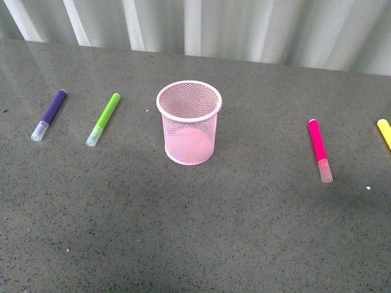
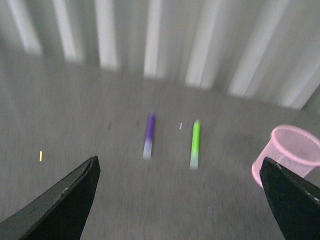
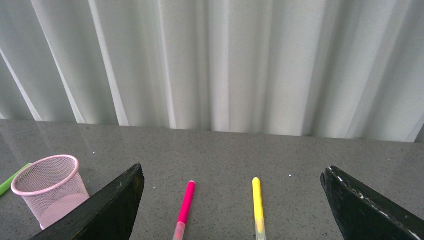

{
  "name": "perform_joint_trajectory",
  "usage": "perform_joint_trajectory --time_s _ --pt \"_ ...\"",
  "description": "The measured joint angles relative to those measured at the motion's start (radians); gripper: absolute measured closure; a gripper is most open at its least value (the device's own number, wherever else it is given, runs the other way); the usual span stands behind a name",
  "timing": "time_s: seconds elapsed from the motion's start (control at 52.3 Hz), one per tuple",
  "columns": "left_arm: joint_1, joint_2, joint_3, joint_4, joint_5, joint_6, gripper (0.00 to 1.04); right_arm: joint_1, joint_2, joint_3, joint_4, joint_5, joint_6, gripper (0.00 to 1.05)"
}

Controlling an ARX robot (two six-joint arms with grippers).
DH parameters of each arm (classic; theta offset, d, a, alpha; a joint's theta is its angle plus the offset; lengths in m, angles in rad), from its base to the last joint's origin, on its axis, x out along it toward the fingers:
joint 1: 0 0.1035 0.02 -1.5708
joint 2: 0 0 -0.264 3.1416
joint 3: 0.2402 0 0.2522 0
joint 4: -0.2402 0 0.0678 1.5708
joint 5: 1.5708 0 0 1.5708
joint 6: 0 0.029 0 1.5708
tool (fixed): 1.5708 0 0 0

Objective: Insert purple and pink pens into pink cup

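Pre-grasp; my left end effector (image 2: 178,164) and right end effector (image 3: 232,171) both wide, empty; purple pen (image 1: 49,115) lies on bench (image 1: 183,244) far left of pink cup (image 1: 189,143), past green marker (image 1: 104,119); pink pen (image 1: 319,149) well right of it; next, I'd say: centre over a barrel, descend, close.

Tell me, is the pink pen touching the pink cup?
Apart. The front view shows a plain stretch of bare table between the pink pen, lying flat, and the upright pink cup.
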Motion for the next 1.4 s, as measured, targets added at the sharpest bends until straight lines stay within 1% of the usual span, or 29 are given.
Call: perform_joint_trajectory --time_s 0.019,0.057,0.115,0.134,0.23,0.287,0.383,0.44,0.478,0.517,0.593,0.727,0.861,1.052,1.339,1.397 --pt "-0.003 0.035 0.014 -0.029 -0.020 -0.044 0.07 0.000 0.000 0.000 0.000 0.000 0.000 0.07" --pt "0.004 0.113 0.023 -0.019 -0.022 -0.126 0.07 0.000 0.000 0.000 0.000 0.000 0.000 0.07" --pt "0.040 0.233 0.032 0.071 0.053 -0.206 0.07 0.000 0.000 0.000 0.000 0.000 0.000 0.07" --pt "0.048 0.255 0.036 0.091 0.066 -0.213 0.07 0.000 0.000 0.000 0.000 0.000 0.000 0.07" --pt "0.123 0.478 0.105 0.301 0.181 -0.243 0.07 0.000 0.000 0.000 0.000 0.000 0.000 0.07" --pt "0.160 0.638 0.173 0.431 0.257 -0.241 0.07 0.000 0.000 0.000 0.000 0.000 0.000 0.07" --pt "0.193 0.879 0.282 0.572 0.363 -0.202 0.07 0.000 0.000 0.000 0.000 0.000 0.000 0.07" --pt "0.201 1.012 0.342 0.621 0.391 -0.171 0.07 0.000 0.000 0.000 0.000 0.000 0.000 0.07" --pt "0.208 1.157 0.412 0.647 0.415 -0.132 0.07 0.000 0.000 0.000 0.000 0.000 0.000 0.07" --pt "0.209 1.269 0.471 0.668 0.412 -0.093 0.07 0.000 0.000 0.000 0.000 0.000 0.000 0.07" --pt "0.208 1.464 0.590 0.682 0.418 -0.016 0.07 0.000 0.000 0.000 0.000 0.000 0.000 0.07" --pt "0.196 1.654 0.720 0.678 0.429 0.090 0.07 0.000 0.000 0.000 0.000 0.000 0.000 0.07" --pt "0.183 1.821 0.839 0.640 0.400 0.181 0.07 0.000 0.000 0.000 0.000 0.000 0.000 0.07" --pt "0.173 1.978 0.953 0.593 0.388 0.283 0.07 0.000 0.000 0.000 0.000 0.000 0.000 0.07" --pt "0.163 2.109 1.093 0.526 0.385 0.380 0.07 0.000 0.000 0.000 0.000 0.000 0.000 0.07" --pt "0.161 2.135 1.133 0.508 0.373 0.395 0.07 0.000 0.000 0.000 0.000 0.000 0.000 0.07"
